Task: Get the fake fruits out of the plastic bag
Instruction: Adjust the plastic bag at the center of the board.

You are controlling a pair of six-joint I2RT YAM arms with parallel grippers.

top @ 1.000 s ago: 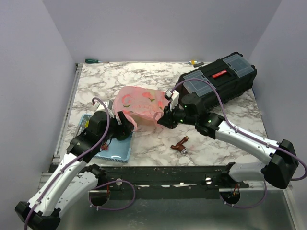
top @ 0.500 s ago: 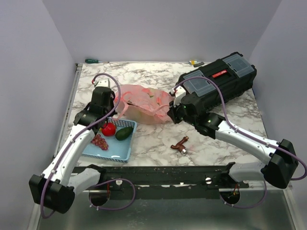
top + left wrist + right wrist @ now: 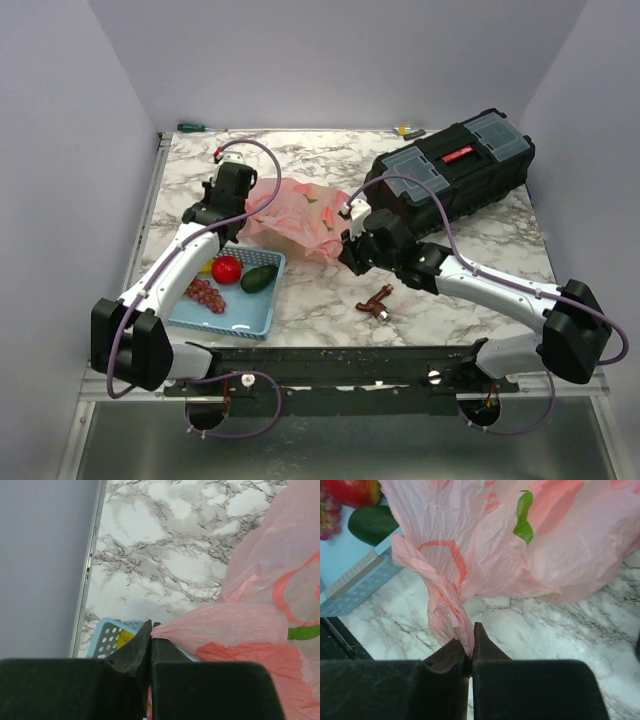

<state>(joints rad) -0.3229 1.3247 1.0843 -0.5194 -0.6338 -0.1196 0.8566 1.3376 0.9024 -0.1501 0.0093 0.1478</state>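
Just beyond the blue basket (image 3: 245, 318) on the marble counter (image 3: 320, 300), two robot arms are holding the pink plastic bag (image 3: 300, 212) by opposite ends. The left pincer (image 3: 150, 629) is clamping fully closed on a twisted end of the bag above the basket's far rim, pinching the film flat between its dark fingers. The right pincer (image 3: 471, 632), on the side of the bag away from the basket, is likewise squeezing tight on a bunched, crinkled strip. Inside the basket a red fake fruit (image 3: 227, 269) is lying beside an avocado (image 3: 260, 278) and a grape bunch (image 3: 207, 295). Whether the bag is holding any fruit cannot be told.
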